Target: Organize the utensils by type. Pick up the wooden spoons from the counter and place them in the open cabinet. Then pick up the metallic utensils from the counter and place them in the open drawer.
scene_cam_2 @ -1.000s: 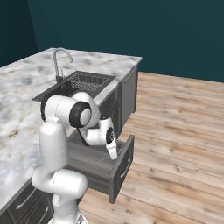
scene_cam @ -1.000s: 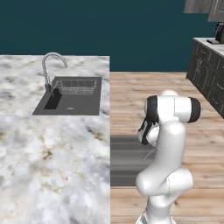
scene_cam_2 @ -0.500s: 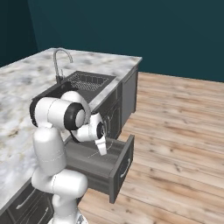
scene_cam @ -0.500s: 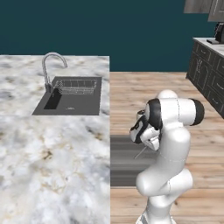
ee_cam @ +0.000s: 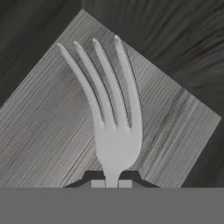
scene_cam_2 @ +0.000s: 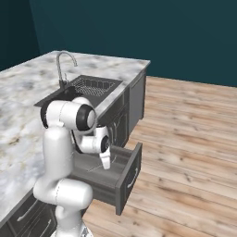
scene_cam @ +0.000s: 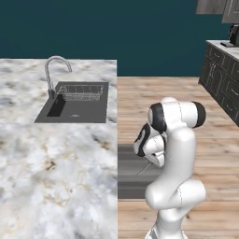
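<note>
— What is your claw (ee_cam: 111, 183) doing?

— My claw is pinched tight on the metal fork (ee_cam: 109, 113) — pale silver-grey and smooth, four long tines that curve and fan slightly out from a rounded neck. My dark fingertips (ee_cam: 98, 183) grip it at the base of its neck.

— And where does the fork sit?

— Over the open drawer (scene_cam_2: 127, 176), a wide shallow box with dark grey wood-grain walls and a flat charcoal floor, pulled out below the marble bench (scene_cam: 56, 177). Streaky grey grain lies behind the tines. In the right base view the slim fork lies nearly level in my claw (scene_cam_2: 106, 163) inside the drawer.
</note>
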